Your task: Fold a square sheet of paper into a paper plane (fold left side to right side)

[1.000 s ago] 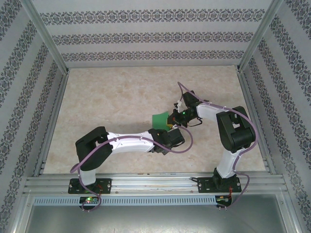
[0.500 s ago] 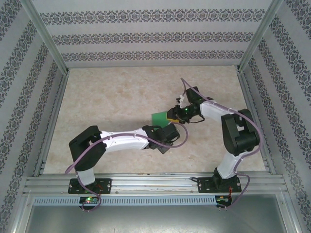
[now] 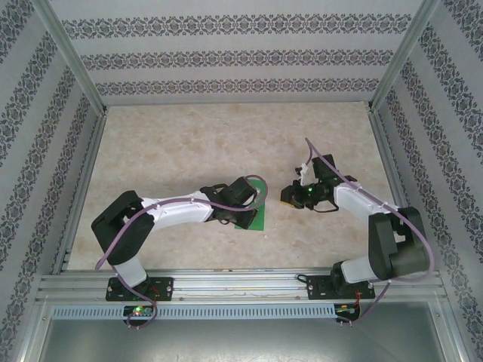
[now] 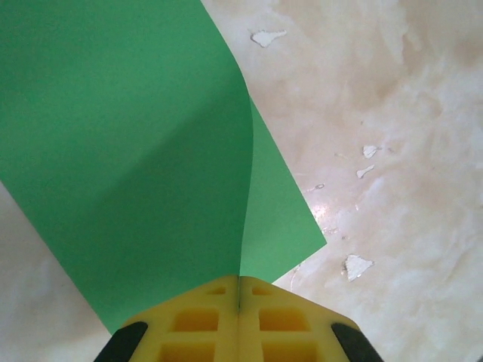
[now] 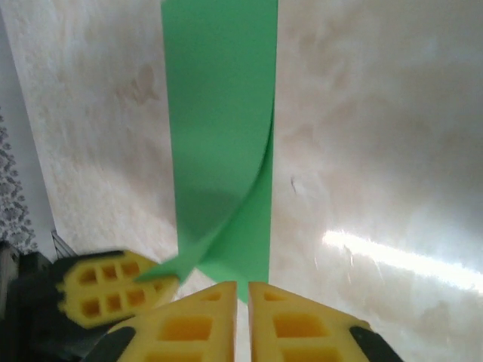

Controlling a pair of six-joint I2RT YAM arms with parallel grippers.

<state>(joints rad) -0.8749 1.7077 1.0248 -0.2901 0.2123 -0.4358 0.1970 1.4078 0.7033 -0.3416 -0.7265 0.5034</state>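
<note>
Left-to-right fold in hand, one edge of the sheet lifted.
The left pincer (image 4: 240, 286) pinches the green sheet (image 3: 253, 219), which lies near the desk (image 3: 173, 151) centre with a flap curling over. The right pincer (image 5: 243, 290), pressed together and seemingly empty, sits just right of it. Next: carry the edge across, align it, press the crease.

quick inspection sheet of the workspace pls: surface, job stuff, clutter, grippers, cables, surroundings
surface: beige marbled table, small white flecks in the finish
job's things: green square sheet of paper, curled partly over itself
clutter: nothing seen
grippers: left gripper shut on the sheet's edge; right gripper shut, close to the sheet
cables: purple cables looped along both arms
surroundings: patterned walls, aluminium frame
</note>
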